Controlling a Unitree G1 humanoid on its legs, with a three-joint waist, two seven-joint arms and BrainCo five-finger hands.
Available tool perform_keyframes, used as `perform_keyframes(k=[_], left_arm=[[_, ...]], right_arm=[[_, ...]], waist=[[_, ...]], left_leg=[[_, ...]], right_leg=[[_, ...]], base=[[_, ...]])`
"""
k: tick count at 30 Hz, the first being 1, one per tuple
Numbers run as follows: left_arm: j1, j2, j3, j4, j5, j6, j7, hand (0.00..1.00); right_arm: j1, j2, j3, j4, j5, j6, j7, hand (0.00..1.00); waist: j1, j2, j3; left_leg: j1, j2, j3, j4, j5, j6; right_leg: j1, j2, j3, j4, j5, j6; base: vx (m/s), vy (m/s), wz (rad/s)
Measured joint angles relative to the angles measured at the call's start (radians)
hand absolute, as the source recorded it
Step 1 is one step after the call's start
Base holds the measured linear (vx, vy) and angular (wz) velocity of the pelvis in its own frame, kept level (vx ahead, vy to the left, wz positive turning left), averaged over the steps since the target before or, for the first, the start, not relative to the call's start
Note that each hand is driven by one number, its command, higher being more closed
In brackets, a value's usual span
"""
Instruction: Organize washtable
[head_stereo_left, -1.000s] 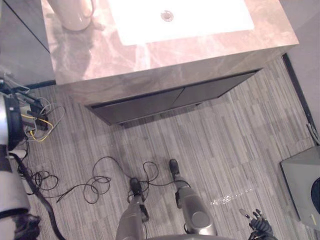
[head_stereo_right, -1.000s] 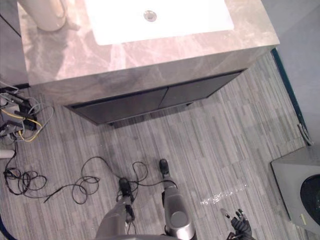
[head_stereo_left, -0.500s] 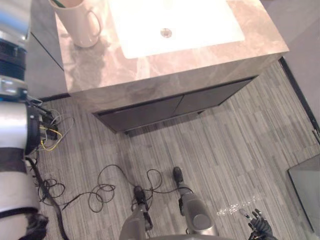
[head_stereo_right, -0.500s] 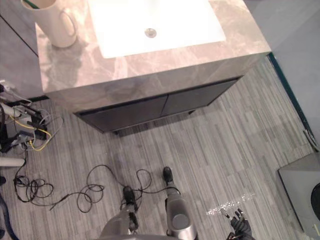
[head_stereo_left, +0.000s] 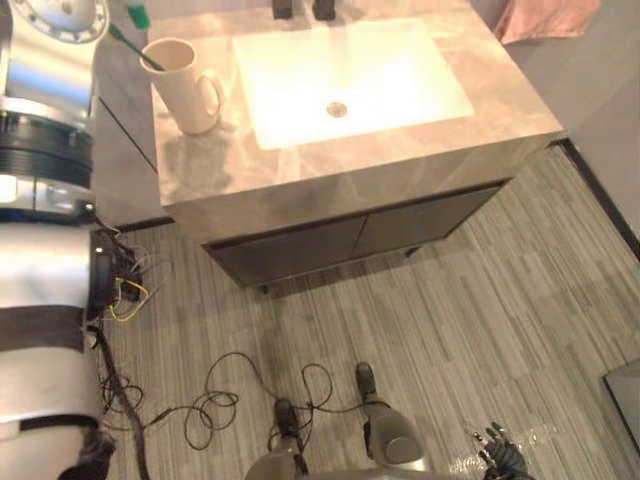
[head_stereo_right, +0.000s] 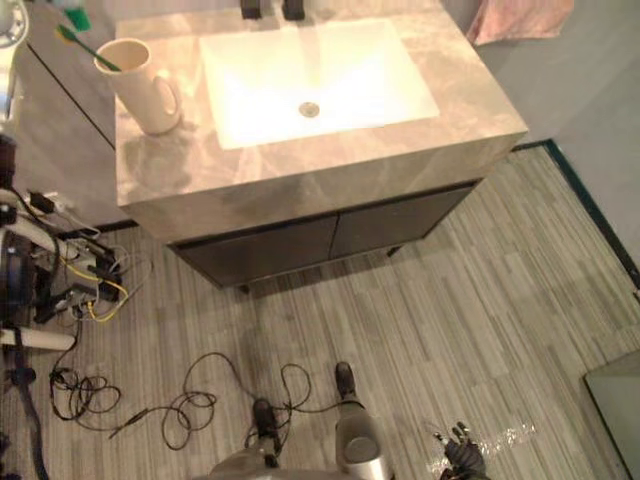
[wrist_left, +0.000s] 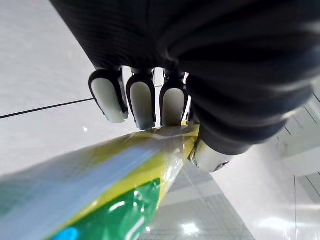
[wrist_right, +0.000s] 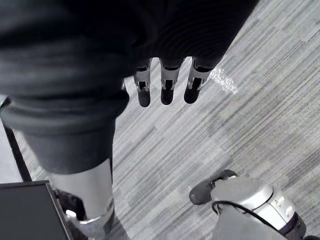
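Observation:
The washtable has a marble top (head_stereo_left: 350, 150) with a white sink (head_stereo_left: 400, 60) set in it. A cream mug (head_stereo_left: 188, 88) stands on the top left of the sink, with a green toothbrush (head_stereo_right: 80, 42) leaning in it. My left arm is raised at the left side of the eye views. In the left wrist view my left hand (wrist_left: 142, 102) has its fingers curled round a yellow, green and blue tube (wrist_left: 100, 185). My right hand (head_stereo_left: 500, 462) hangs low over the floor at the lower right, its fingers (wrist_right: 165, 87) straight and holding nothing.
A dark faucet (head_stereo_left: 300, 9) stands behind the sink. A pink towel (head_stereo_left: 545, 15) hangs at the back right. Dark cabinet doors (head_stereo_left: 350, 240) sit under the top. Loose wires (head_stereo_right: 90, 285) lie by the wall on the left. A grey box (head_stereo_right: 615, 400) stands at the right.
The whole picture has shifted: the camera has tilted up, so the faucet and towel now show. My left arm stands higher in view. The right hand has stayed low.

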Motion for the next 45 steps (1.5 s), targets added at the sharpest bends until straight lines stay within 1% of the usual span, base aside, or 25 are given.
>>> perform_keyframes(k=[1, 3, 5, 6, 8, 10, 12, 15, 16, 19, 22, 24, 25, 26, 27, 29, 31, 33, 34, 36, 38, 41, 42, 45], left_arm=[[0.005, -0.014, 0.0, -0.001, -0.005, 0.0, 0.0, 1.0], [0.031, -0.076, 0.0, -0.017, -0.016, 0.0, -0.001, 1.0], [0.053, -0.114, 0.0, -0.034, -0.017, 0.0, -0.003, 1.0], [0.079, -0.146, 0.0, -0.059, -0.017, -0.001, -0.006, 1.0], [0.11, -0.18, 0.0, -0.086, -0.017, -0.001, -0.019, 1.0], [0.154, -0.236, 0.001, -0.113, -0.017, 0.0, -0.02, 1.0], [0.19, -0.275, 0.001, -0.122, -0.016, -0.001, -0.021, 1.0], [0.22, -0.299, 0.016, -0.122, -0.016, 0.0, -0.021, 1.0], [0.224, -0.31, 0.031, -0.121, -0.016, 0.0, -0.021, 1.0], [0.224, -0.32, 0.037, -0.121, -0.016, 0.0, -0.022, 1.0], [0.232, -0.343, 0.037, -0.121, -0.018, 0.001, -0.024, 1.0], [0.235, -0.367, 0.036, -0.112, -0.018, 0.001, -0.04, 1.0], [0.235, -0.369, 0.035, -0.112, -0.018, 0.001, -0.044, 1.0], [0.235, -0.375, 0.035, -0.111, -0.018, 0.002, -0.047, 1.0], [0.237, -0.392, 0.032, -0.103, -0.018, 0.001, -0.05, 1.0], [0.237, -0.411, 0.028, -0.087, -0.024, 0.001, -0.066, 1.0], [0.237, -0.433, 0.025, -0.06, -0.027, 0.001, -0.068, 1.0], [0.237, -0.445, 0.023, -0.046, -0.028, 0.001, -0.072, 1.0], [0.237, -0.445, 0.016, -0.037, -0.029, 0.001, -0.079, 1.0], [0.237, -0.445, 0.012, -0.029, -0.029, 0.002, -0.085, 1.0], [0.237, -0.444, 0.011, -0.029, -0.033, 0.002, -0.086, 1.0], [0.237, -0.444, 0.011, -0.029, -0.036, 0.003, -0.086, 1.0], [0.241, -0.444, -0.014, -0.01, -0.037, 0.007, -0.084, 1.0], [0.241, -0.444, -0.014, -0.01, -0.037, 0.007, -0.084, 1.0]], right_arm=[[0.0, -0.001, 0.005, 0.0, -0.001, 0.0, 0.001, 0.0], [0.0, 0.0, 0.025, 0.0, -0.001, 0.001, 0.0, 0.0], [0.0, 0.005, 0.029, 0.0, -0.001, 0.002, -0.001, 0.0], [0.0, 0.006, 0.051, 0.001, -0.003, 0.009, -0.002, 0.0], [0.001, 0.012, 0.077, 0.001, -0.007, 0.017, -0.004, 0.0], [0.002, 0.028, 0.095, 0.002, -0.033, 0.02, -0.005, 0.0], [0.0, 0.039, 0.103, 0.002, -0.045, 0.02, -0.009, 0.0], [-0.011, 0.041, 0.113, 0.002, -0.071, 0.026, -0.029, 0.0], [-0.013, 0.041, 0.113, 0.002, -0.077, 0.035, -0.036, 0.0], [-0.022, 0.041, 0.111, 0.019, -0.08, 0.04, -0.043, 0.0], [-0.033, 0.039, 0.081, 0.049, -0.08, 0.052, -0.047, 0.0], [-0.036, 0.03, 0.073, 0.051, -0.079, 0.063, -0.047, 0.0], [-0.038, 0.031, 0.066, 0.052, -0.079, 0.065, -0.047, 0.0], [-0.044, 0.034, 0.059, 0.066, -0.079, 0.068, -0.048, 0.0], [-0.05, 0.032, 0.04, 0.09, -0.079, 0.076, -0.049, 0.0], [-0.047, 0.027, 0.024, 0.105, -0.076, 0.079, -0.057, 0.0], [-0.044, 0.025, 0.013, 0.118, -0.074, 0.081, -0.064, 0.0], [-0.032, 0.031, 0.011, 0.119, -0.074, 0.082, -0.065, 0.0], [-0.024, 0.037, 0.001, 0.121, -0.071, 0.082, -0.066, 0.0], [-0.02, 0.041, -0.003, 0.127, -0.068, 0.083, -0.067, 0.0], [-0.018, 0.045, -0.005, 0.129, -0.067, 0.085, -0.067, 0.0], [-0.021, 0.046, -0.006, 0.129, -0.067, 0.085, -0.067, 0.0], [-0.027, 0.084, -0.041, 0.16, -0.057, 0.084, -0.067, 0.0], [-0.027, 0.084, -0.041, 0.16, -0.057, 0.084, -0.067, 0.0]], waist=[[0.0, 0.0, -0.001], [-0.005, -0.002, -0.021], [-0.006, -0.003, -0.024], [-0.007, -0.002, -0.033], [-0.009, -0.005, -0.05], [-0.007, -0.005, -0.077], [0.0, -0.001, -0.108], [0.002, 0.001, -0.133], [0.003, 0.0, -0.136], [0.003, 0.004, -0.14], [0.004, 0.026, -0.155], [0.004, 0.047, -0.168], [0.002, 0.049, -0.17], [0.001, 0.039, -0.179], [0.001, 0.046, -0.183], [0.0, 0.057, -0.195], [0.0, 0.06, -0.217], [0.0, 0.05, -0.23], [-0.001, 0.044, -0.239], [-0.002, 0.04, -0.245], [-0.001, 0.031, -0.259], [-0.001, 0.026, -0.269], [-0.034, -0.037, -0.379], [-0.034, -0.037, -0.379]], left_leg=[[0.006, 0.003, -0.002, 0.0, 0.0, -0.001], [0.018, 0.007, -0.011, -0.001, 0.001, -0.002], [0.033, 0.006, -0.019, -0.001, 0.001, -0.002], [0.039, 0.008, -0.023, -0.001, -0.005, -0.01], [0.041, 0.012, -0.031, -0.001, -0.005, -0.01], [0.042, 0.026, -0.047, -0.001, -0.006, -0.009], [0.042, 0.048, -0.052, -0.001, -0.01, -0.009], [0.043, 0.073, -0.063, -0.001, -0.009, -0.01], [0.043, 0.08, -0.067, -0.001, -0.009, -0.011], [0.043, 0.097, -0.073, -0.001, -0.006, -0.014], [0.041, 0.114, -0.077, -0.001, -0.004, -0.018], [0.04, 0.118, -0.077, -0.001, 0.003, -0.028], [0.04, 0.118, -0.077, -0.001, 0.008, -0.036], [0.044, 0.106, -0.076, -0.001, 0.018, -0.05], [0.05, 0.108, -0.074, -0.001, 0.024, -0.059], [0.052, 0.109, -0.073, -0.001, 0.037, -0.074], [0.052, 0.108, -0.066, -0.001, 0.038, -0.076], [0.048, 0.107, -0.062, -0.001, 0.039, -0.075], [0.041, 0.107, -0.062, -0.001, 0.04, -0.073], [0.04, 0.107, -0.062, -0.001, 0.043, -0.069], [0.035, 0.096, -0.062, -0.001, 0.046, -0.065], [0.032, 0.079, -0.063, -0.002, 0.047, -0.064], [0.041, 0.03, -0.071, -0.002, 0.049, -0.061], [0.041, 0.03, -0.071, -0.002, 0.049, -0.061]], right_leg=[[0.007, 0.003, -0.002, 0.0, -0.002, 0.0], [0.019, 0.006, -0.019, 0.009, -0.01, 0.005], [0.034, 0.005, -0.02, 0.012, -0.01, 0.005], [0.036, 0.006, -0.02, 0.024, -0.01, 0.005], [0.035, 0.009, -0.02, 0.035, -0.01, 0.005], [0.034, 0.021, -0.022, 0.054, -0.007, 0.005], [0.029, 0.042, -0.022, 0.066, 0.006, -0.01], [0.028, 0.062, -0.023, 0.075, 0.01, -0.013], [0.031, 0.068, -0.023, 0.075, 0.01, -0.013], [0.036, 0.082, -0.022, 0.074, 0.01, -0.013], [0.039, 0.097, -0.019, 0.071, 0.01, -0.013], [0.042, 0.102, -0.015, 0.065, 0.007, -0.013], [0.046, 0.102, -0.013, 0.061, 0.0, -0.013], [0.055, 0.091, -0.008, 0.056, -0.05, -0.02], [0.057, 0.093, -0.014, 0.062, -0.066, -0.029], [0.059, 0.097, -0.022, 0.06, -0.068, -0.03], [0.057, 0.096, -0.022, 0.059, -0.068, -0.03], [0.057, 0.092, -0.018, 0.058, -0.069, -0.028], [0.055, 0.091, -0.017, 0.056, -0.075, -0.018], [0.054, 0.089, -0.015, 0.054, -0.082, -0.009], [0.041, 0.078, -0.013, 0.056, -0.079, -0.004], [0.038, 0.062, -0.005, 0.059, -0.073, 0.006], [0.038, 0.015, 0.009, 0.083, -0.072, 0.022], [0.038, 0.015, 0.009, 0.083, -0.072, 0.022]], base=[[0.03, -0.024, 0.08], [0.03, 0.007, 0.09], [0.04, 0.038, 0.04], [0.03, 0.047, 0.04], [0.02, 0.03, 0.09], [0.01, 0.018, 0.14], [0.0, 0.003, 0.03], [-0.02, -0.019, 0.06], [-0.04, -0.041, 0.1], [-0.04, -0.042, 0.09], [-0.03, -0.049, 0.06], [-0.04, -0.047, -0.01], [-0.05, -0.048, 0.01], [-0.06, -0.065, 0.04], [-0.07, -0.064, 0.08], [-0.07, -0.034, 0.03], [-0.05, 0.008, -0.08], [-0.04, 0.033, -0.07], [-0.03, 0.032, -0.03], [0.0, 0.017, 0.01], [0.01, 0.064, 0.01], [0.01, 0.064, 0.01], [0.0, 0.0, 0.0], [0.0, 0.0, 0.0]])
